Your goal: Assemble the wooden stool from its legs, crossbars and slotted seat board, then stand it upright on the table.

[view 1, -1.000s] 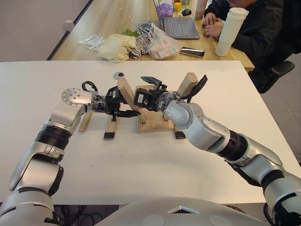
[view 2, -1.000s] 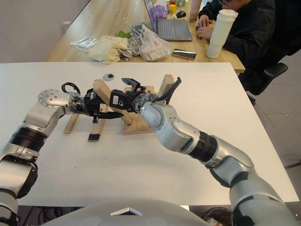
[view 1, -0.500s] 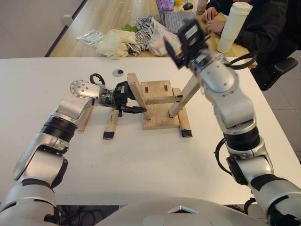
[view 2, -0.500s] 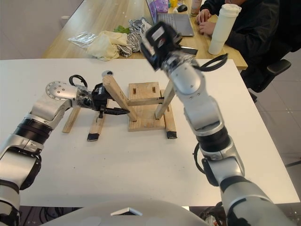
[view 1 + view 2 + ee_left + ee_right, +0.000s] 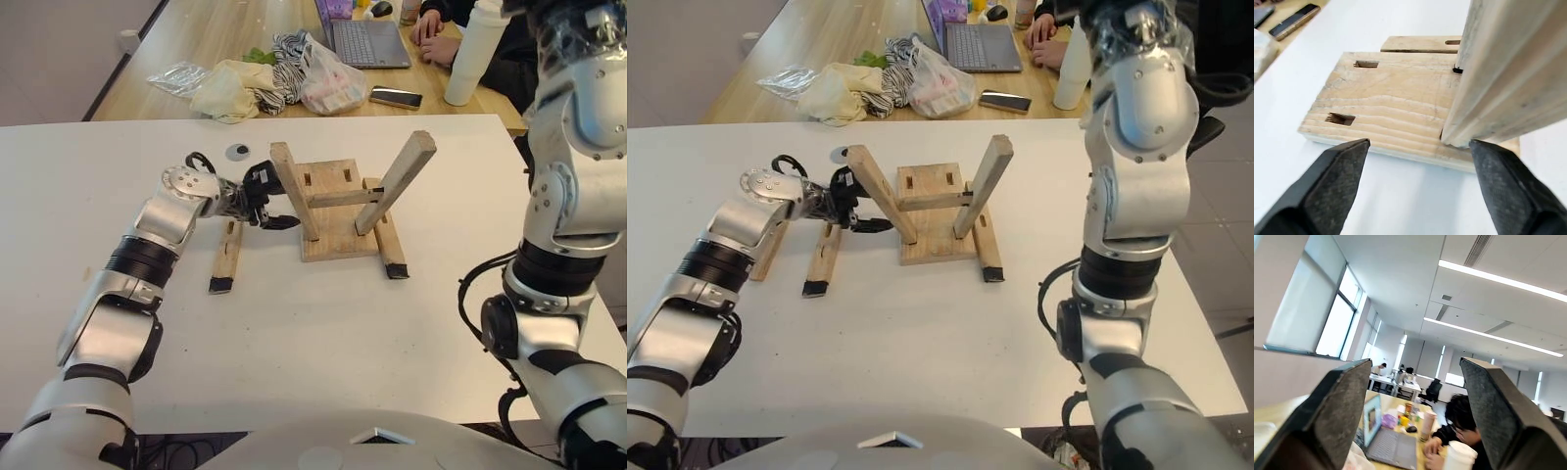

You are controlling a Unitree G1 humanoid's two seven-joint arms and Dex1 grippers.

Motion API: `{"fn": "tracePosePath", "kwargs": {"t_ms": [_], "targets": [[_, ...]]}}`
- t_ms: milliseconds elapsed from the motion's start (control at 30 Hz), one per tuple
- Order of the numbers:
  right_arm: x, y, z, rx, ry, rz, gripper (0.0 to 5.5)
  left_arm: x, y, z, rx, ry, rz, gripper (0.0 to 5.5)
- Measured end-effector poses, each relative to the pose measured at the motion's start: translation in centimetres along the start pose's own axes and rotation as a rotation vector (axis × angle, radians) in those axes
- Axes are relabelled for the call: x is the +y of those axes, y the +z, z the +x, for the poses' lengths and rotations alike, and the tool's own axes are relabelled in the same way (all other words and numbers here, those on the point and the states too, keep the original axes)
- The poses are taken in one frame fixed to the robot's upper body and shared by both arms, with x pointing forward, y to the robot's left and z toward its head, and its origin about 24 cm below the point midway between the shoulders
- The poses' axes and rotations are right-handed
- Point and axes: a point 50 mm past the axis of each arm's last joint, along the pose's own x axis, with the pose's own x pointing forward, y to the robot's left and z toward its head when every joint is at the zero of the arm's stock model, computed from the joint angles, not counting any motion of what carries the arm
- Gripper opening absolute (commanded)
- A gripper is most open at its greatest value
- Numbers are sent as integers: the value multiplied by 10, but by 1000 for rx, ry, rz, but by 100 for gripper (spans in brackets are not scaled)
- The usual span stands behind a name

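Seat board (image 5: pixel 338 230) flat on the tabletop (image 5: pixel 294 343), a little toward 12 o'clock from centre. Two legs already slotted in, left leg (image 5: pixel 294 191) and right leg (image 5: pixel 397 181), both leaning, with a crossbar (image 5: pixel 338 199) between them. Loose leg (image 5: pixel 227 259) at 9 o'clock of the board, another (image 5: pixel 389 247) along its 3 o'clock edge.

Left pincer (image 5: pixel 274 201) spread open, gripping nothing, just at 9 o'clock of the left leg. Right pincer (image 5: pixel 1414 382) raised high, also spread and empty.

Likely trouble: nudging or squeezing the left leg off-centre, levering it from its slot and dragging the crossbar free. No steadying from the right side, so possibly toppling both legs.
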Motion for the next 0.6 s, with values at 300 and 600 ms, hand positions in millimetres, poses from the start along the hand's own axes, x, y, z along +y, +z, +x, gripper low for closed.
{"fn": "tracePosePath", "kwargs": {"t_ms": [300, 600], "targets": [[9, -78, -115, 397, 523, 591, 329, 10, -8, -9, -248, 356, -154, 369], [55, -163, -156, 648, 710, 440, 329, -42, 6, 49, -638, 87, -469, 369]]}}
